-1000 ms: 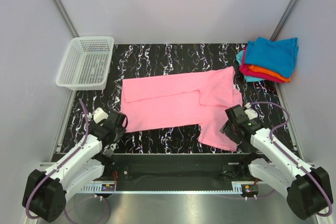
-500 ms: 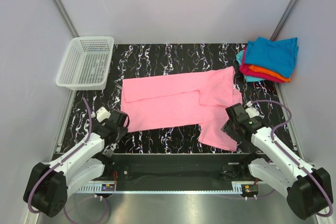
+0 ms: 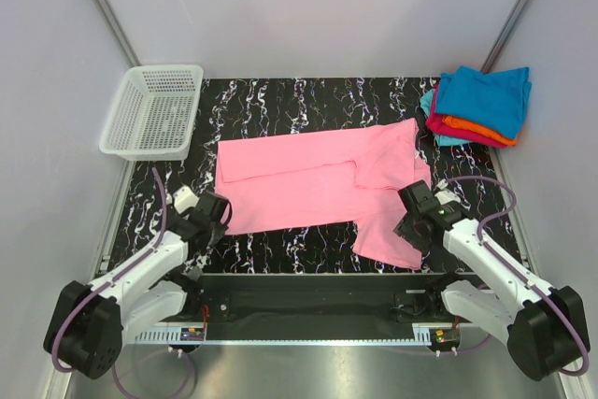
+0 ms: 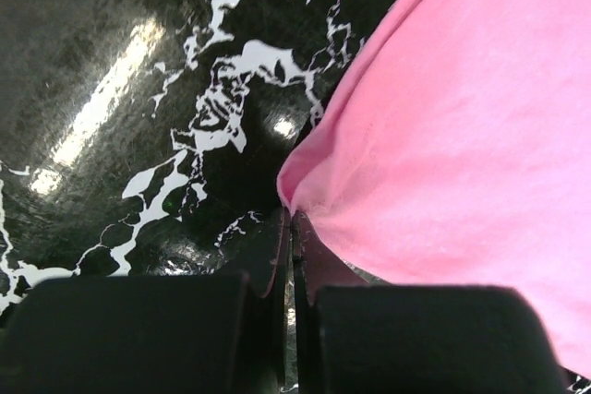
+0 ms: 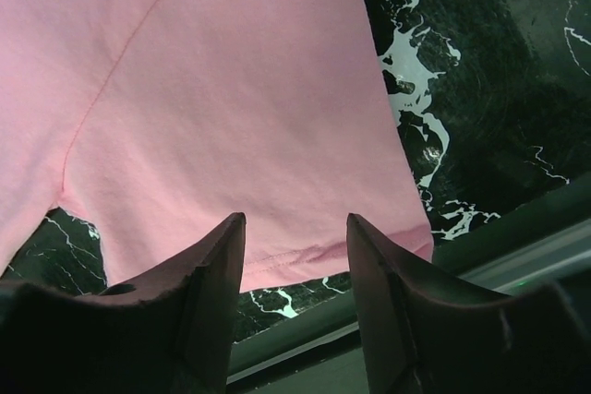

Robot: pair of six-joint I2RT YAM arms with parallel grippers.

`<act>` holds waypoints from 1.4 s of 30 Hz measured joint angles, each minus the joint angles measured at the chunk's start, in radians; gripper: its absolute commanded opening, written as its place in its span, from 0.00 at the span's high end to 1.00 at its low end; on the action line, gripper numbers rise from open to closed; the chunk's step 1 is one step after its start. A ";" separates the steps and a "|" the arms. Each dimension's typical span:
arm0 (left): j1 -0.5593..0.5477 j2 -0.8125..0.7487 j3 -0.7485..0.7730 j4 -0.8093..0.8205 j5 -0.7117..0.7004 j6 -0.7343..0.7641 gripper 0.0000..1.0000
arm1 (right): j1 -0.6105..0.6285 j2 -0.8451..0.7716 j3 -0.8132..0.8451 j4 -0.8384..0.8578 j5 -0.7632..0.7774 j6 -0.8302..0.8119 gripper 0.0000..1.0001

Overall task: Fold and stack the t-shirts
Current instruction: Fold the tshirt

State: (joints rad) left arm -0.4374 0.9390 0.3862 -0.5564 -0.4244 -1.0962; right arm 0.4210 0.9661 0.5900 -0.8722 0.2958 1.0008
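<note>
Left hand [image 4: 289,220] low, pinched on pink t-shirt [image 3: 308,179] corner; right hand [image 5: 295,224] spread, empty, over it.

far-left: basket [image 3: 154,114] | far-right: folded stack [image 3: 478,105] | between — bare table [image 3: 308,100] beyond pink t-shirt [image 3: 308,179]

Nothing to read out here: no lettering shows on the pink t-shirt [image 3: 299,184], the folded stack [image 3: 481,100] or the white basket [image 3: 166,70] (0 legible marks in all 3 views).
</note>
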 measured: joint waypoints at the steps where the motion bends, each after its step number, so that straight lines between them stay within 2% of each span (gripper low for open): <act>1: 0.000 0.014 0.016 -0.003 -0.006 0.005 1.00 | 0.000 0.006 0.003 -0.005 0.000 0.002 0.46; 6: 0.011 0.137 0.147 0.003 -0.029 0.027 1.00 | 0.000 0.044 0.045 -0.039 0.000 0.010 0.47; 9: 0.014 0.197 0.198 0.035 -0.034 0.034 1.00 | 0.000 0.070 0.088 -0.075 0.000 0.027 0.51; 17: 0.020 0.235 0.192 0.079 -0.030 0.050 1.00 | 0.000 0.170 0.140 -0.126 0.006 0.105 0.49; 24: 0.076 0.232 0.161 0.111 0.006 0.087 1.00 | 0.000 0.354 0.159 -0.072 -0.018 0.094 0.50; 34: 0.082 0.214 0.153 0.134 0.049 0.124 1.00 | 0.000 0.634 0.487 -0.032 0.024 -0.175 0.45; 40: 0.082 0.225 0.153 0.137 0.056 0.132 1.00 | 0.000 0.857 0.568 0.003 0.005 -0.317 0.45; 42: 0.083 0.229 0.153 0.137 0.056 0.133 1.00 | 0.000 0.873 0.595 0.006 0.008 -0.350 0.44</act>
State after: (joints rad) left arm -0.3546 1.1683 0.5396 -0.4191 -0.3679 -0.9634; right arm 0.4206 1.8393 1.1847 -0.8658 0.3035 0.6510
